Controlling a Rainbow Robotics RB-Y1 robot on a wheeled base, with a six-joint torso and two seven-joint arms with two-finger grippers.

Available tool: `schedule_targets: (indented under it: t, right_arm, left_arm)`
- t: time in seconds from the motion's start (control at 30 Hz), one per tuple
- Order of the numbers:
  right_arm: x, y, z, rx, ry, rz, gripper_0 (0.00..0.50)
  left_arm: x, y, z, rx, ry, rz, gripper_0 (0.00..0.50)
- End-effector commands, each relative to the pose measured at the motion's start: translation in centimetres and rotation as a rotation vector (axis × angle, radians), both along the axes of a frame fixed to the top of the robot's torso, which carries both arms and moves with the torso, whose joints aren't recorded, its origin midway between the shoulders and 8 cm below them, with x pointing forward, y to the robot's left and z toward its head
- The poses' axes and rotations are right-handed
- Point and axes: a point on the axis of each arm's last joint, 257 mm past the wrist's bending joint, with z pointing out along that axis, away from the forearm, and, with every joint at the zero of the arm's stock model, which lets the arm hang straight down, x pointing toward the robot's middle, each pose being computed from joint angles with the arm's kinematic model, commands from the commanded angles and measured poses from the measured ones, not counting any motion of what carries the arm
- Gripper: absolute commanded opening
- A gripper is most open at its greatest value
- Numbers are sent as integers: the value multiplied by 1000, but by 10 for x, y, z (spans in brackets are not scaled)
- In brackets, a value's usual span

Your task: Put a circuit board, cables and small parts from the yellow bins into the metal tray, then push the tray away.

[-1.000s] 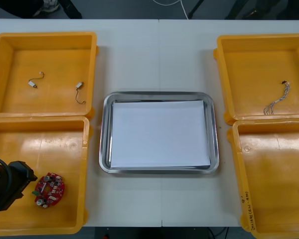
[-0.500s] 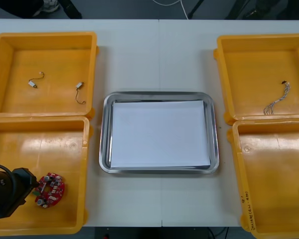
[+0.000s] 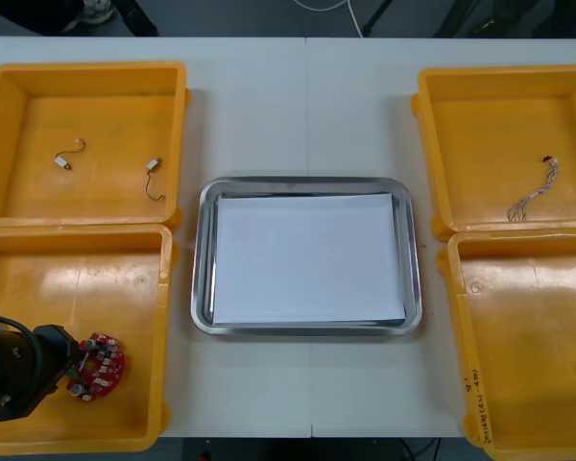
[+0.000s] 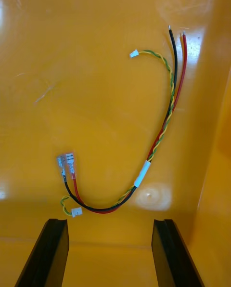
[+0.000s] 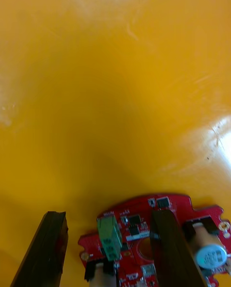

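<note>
**benchrat:** So where's it at? The tray (image 3: 307,184) has nothing in it, just the white inside. The circuit board (image 3: 96,365) lies flat in the near left bin (image 3: 125,252), the one left of the tray on the robot's side. The left gripper (image 5: 108,217) sits right at it, fingers spread, gripping nothing.

**solderjoe:** Yeah, and that's what bugs me. On the wrist cam one finger (image 5: 50,248) is off the board's edge, over bare bin floor. The other finger (image 5: 166,248) is over the board itself, not past its far rim. Can't tell if it's touching. If it closes like that, I reckon it pinches only a slice of the board, probably around the green connector (image 5: 109,234).

**benchrat:** So it tips?

**solderjoe:** Tips or skids. It's a round board, an off-centre grab and a shiny floor. It could spin out of the fingers, or hang crooked and drop short of the tray. Worse, if that finger goes lower it presses on the components.

**benchrat:** And the other arm?

**solderjoe:** The right gripper (image 4: 110,222) hangs opened up over the red, black and yellow cable (image 4: 159,142) in the near right bin (image 3: 518,317), right of the tray. It's touching nothing. The cable's floppy and one end lies close to the bin wall, so a grab might catch one strand only. Not the worry yet, though.
</note>
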Motion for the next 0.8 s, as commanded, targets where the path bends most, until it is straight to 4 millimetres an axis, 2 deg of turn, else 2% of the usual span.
schedule_targets:
  t: [0.03, 0.17, 0.37, 0.67, 0.8]
  right_arm:
    - [4, 17, -8, 32, 16, 17, 500]
    - [13, 24, -11, 46, 26, 26, 500]
    - [22, 25, -14, 53, 30, 22, 500]
    - [26, 34, -32, 85, 57, 12, 500]
    - [26, 41, -36, 108, 57, 2, 500]
  left_arm:
    - [-6, -2, -12, 9, 11, -22, 500]
    - [-6, -3, -12, 7, 11, -27, 500]
    - [-6, -3, -9, 12, 13, -35, 500]
    - [-18, -4, 9, 18, 64, -48, 500]
    - [-19, -4, 10, 18, 65, -49, 500]
